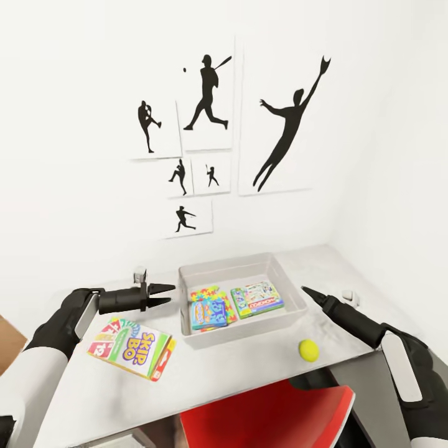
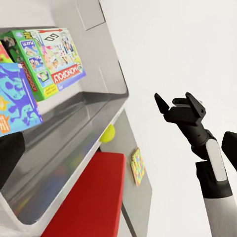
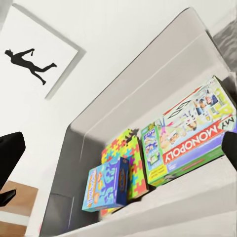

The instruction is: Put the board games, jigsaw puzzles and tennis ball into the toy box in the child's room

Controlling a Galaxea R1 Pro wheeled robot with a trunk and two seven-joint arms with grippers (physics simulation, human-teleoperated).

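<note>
the left end effector (image 1: 163, 295) hovers just above the pale grey-white table (image 1: 249, 367), its two black fingers spread apart and holding nothing, tips pointing at the near-left wall of the shallow light-grey plastic toy box (image 1: 239, 266). just in front of that arm, flat on the table, lies the white "skip bo" board game box with orange sides (image 1: 129, 346), apart from the fingers and outside the tub.

the right end effector (image 1: 309, 292) hangs over the table on the other side of the toy box, tips aimed toward its right wall; in the left wrist view the same end effector (image 2: 173, 101) shows its fingers parted with nothing between them.

inside the toy box, the green-white monopoly box with a red banner (image 3: 190, 136) lies flat on the right half of the floor. on the left half, a light-blue board game box with cartoon pictures (image 3: 106, 185) rests on top of a thin multicoloured jigsaw puzzle square (image 3: 126, 148); whether a second puzzle lies under it i cannot tell.

the small yellow-green tennis ball (image 1: 308, 350) sits on the table in front of the tub's right corner, near the table's front edge, clear of the right arm. a red chair seat (image 1: 267, 417) shows below that edge. black baseball-player silhouette pictures (image 1: 208, 93) hang on the white wall behind.
</note>
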